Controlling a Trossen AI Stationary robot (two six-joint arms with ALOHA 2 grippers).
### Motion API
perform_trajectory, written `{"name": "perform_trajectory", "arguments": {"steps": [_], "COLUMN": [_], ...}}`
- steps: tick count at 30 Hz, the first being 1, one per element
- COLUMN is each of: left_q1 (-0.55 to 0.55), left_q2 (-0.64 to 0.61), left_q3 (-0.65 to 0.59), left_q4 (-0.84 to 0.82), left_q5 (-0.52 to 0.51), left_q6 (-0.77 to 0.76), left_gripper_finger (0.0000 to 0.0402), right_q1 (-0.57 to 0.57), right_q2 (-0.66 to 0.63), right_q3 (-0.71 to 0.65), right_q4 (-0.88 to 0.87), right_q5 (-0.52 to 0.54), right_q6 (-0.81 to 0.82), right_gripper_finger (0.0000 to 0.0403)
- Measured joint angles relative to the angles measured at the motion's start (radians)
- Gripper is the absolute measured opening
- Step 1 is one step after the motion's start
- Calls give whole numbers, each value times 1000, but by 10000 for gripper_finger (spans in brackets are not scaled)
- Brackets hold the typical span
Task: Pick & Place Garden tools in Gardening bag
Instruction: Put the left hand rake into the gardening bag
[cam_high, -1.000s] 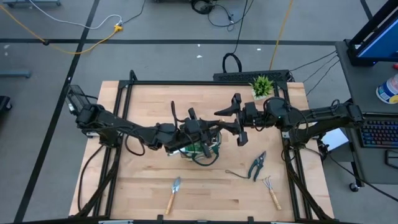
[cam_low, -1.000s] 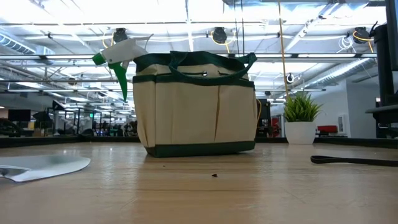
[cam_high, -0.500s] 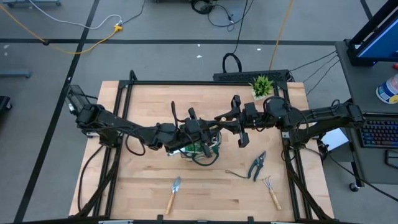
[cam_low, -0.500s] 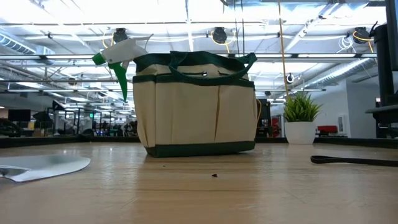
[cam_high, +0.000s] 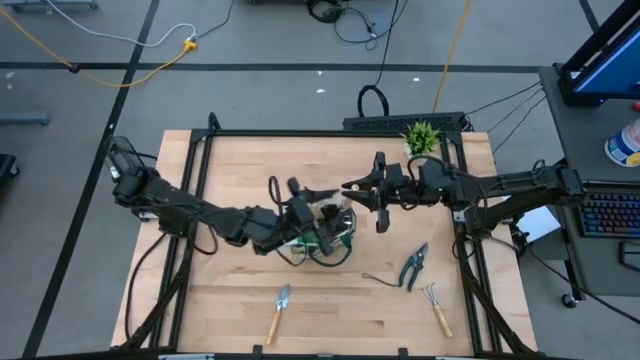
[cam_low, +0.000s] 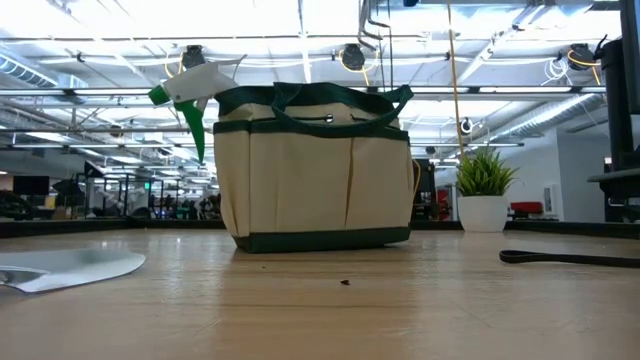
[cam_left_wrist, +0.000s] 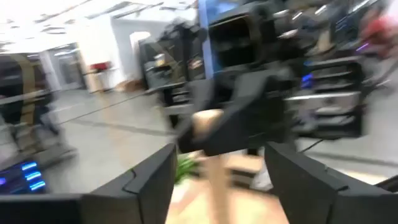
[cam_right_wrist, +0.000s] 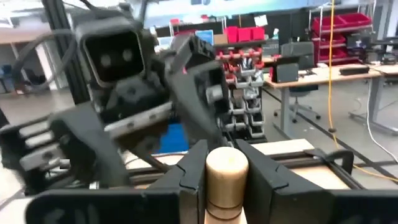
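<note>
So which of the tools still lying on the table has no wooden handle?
The pruning shears, teal-handled, lying between bag and fork-rake. The trowel and fork-rake nearer the front edge both have wooden handles.

beige bag (cam_low: 315, 180) green-trimmed, teal-handled shears (cam_high: 413, 267)

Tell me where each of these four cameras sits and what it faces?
High: overhead, facing down on table, both arms, bag.
Low: table height, facing bag and plant; no arm.
Left wrist: past its fingers toward the right gripper.
Right wrist: gripper clamps a wooden handle.
High and low share the bag.
</note>
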Motion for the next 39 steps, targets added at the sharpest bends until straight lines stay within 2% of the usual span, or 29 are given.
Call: {"name": "perform_trajectory", "arguments": {"steps": [7, 12, 14, 17, 20, 23, 26, 30, 34, 39], "left_q1": [-74, -137, -156, -176, -182, -185, -185, -186, -174, -148], "left_q2": [-117, -186, -214, -260, -304, -332, -340, -339, -339, -339], "left_q3": [0, 0, 0, 0, 0, -1, -1, -1, -1, -1], "left_q4": [-227, -390, -468, -632, -804, -902, -918, -936, -947, -949], "left_q5": [-264, -359, -358, -349, -289, -220, -161, -147, -121, -74], "left_q6": [-49, -148, -207, -346, -522, -626, -631, -627, -637, -653], "left_gripper_finger": [287, 293, 294, 294, 294, 294, 294, 294, 294, 294], "right_q1": [2, 2, 2, 1, -11, -35, -74, -125, -172, -199], "right_q2": [4, 86, 135, 204, 262, 311, 346, 373, 389, 429], "right_q3": [0, 0, 0, 0, 0, 0, 0, 0, 0, 1], "right_q4": [-3, 124, 196, 263, 321, 369, 368, 390, 449, 530], "right_q5": [-13, -115, -161, -168, -171, -182, -192, -207, -295, -429], "right_q6": [0, 39, 54, 56, 56, 54, 47, 42, 68, 175], "right_gripper_finger": [55, 55, 55, 55, 55, 55, 55, 55, 55, 55]}}
